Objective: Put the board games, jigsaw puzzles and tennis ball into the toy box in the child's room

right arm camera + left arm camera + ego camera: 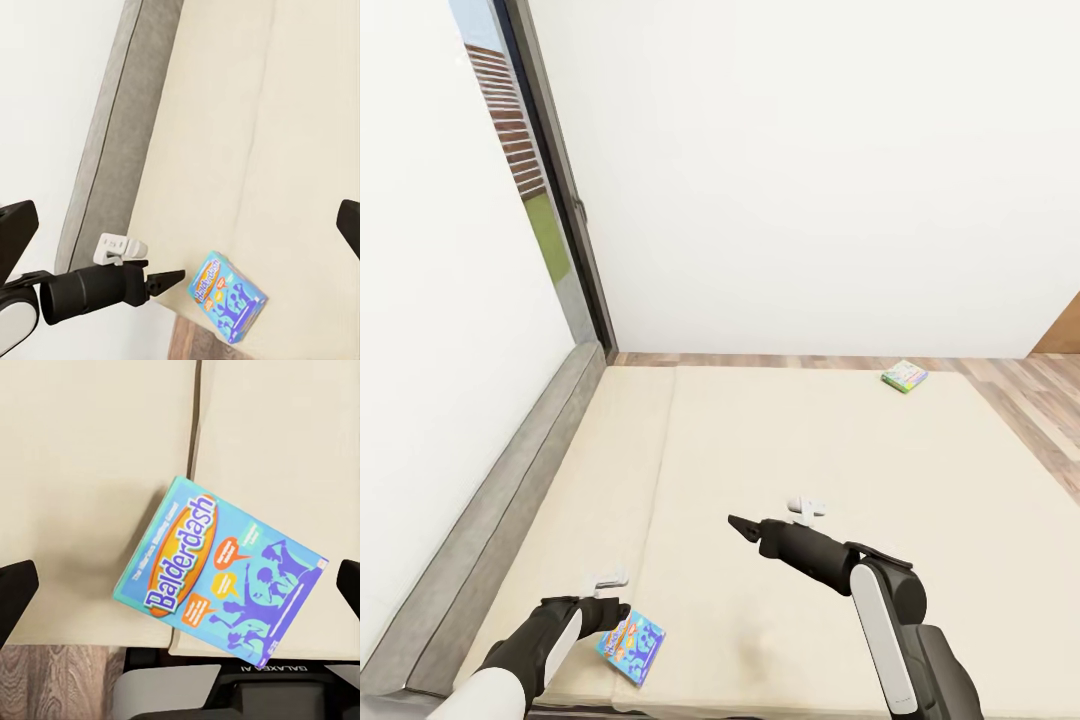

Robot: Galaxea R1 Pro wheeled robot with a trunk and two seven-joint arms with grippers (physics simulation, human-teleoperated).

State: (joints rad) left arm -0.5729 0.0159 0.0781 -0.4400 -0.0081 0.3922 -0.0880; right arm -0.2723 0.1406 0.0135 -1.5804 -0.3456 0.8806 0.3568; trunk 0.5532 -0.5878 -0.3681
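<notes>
A blue-purple board game (631, 647) lies flat near the front left edge of the bed (810, 470), its cover reading "Balderdash" (225, 577). My left gripper (617, 613) hovers just above it, open, with its fingers (15, 589) spread wide on either side of the box and not touching it. A green-edged board game (905, 375) rests at the far right corner of the mattress. Over the middle of the bed my right gripper (743, 527) is open and holds nothing. From the right wrist I see the blue game (226, 296) and the left gripper (161, 281) beside it.
A low grey headboard (490, 500) runs along the bed's left side, against a white wall and a dark-framed window (545, 200). Wood floor (1040, 390) shows beyond the bed's far and right edges. My own base (247, 690) sits at the bed's front edge.
</notes>
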